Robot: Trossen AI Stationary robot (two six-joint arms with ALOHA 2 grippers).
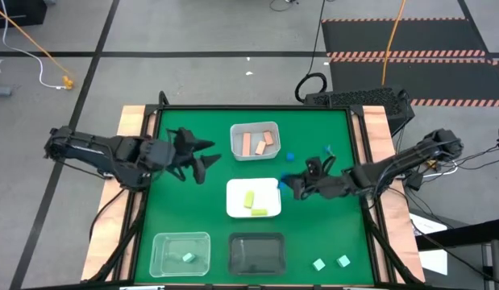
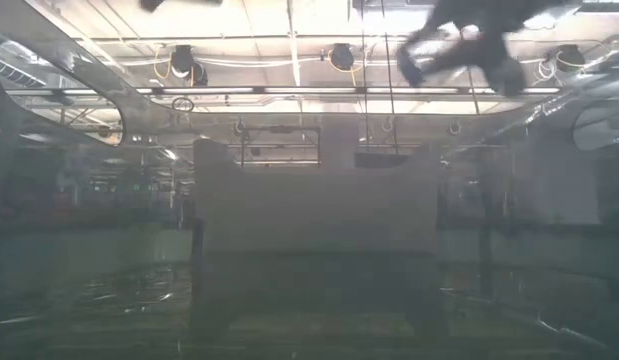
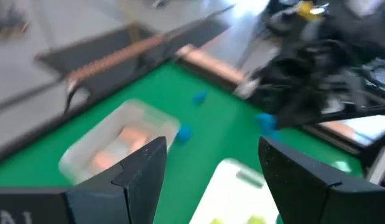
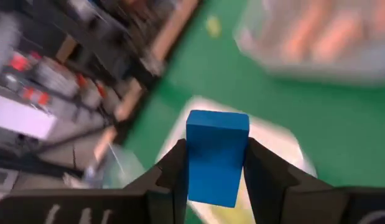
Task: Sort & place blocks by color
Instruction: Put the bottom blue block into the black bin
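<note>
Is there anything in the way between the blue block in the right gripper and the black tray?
Yes. The right gripper holds the blue block beside the white tray, and this tray lies partly between it and the black tray.

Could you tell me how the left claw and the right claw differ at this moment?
The left claw is open and empty, while the right claw is shut on a blue block. The left claw hovers beside the clear tray of salmon blocks; the right claw hangs at the white tray's edge. Both are dark, two-fingered, and raised above the green table.
</note>
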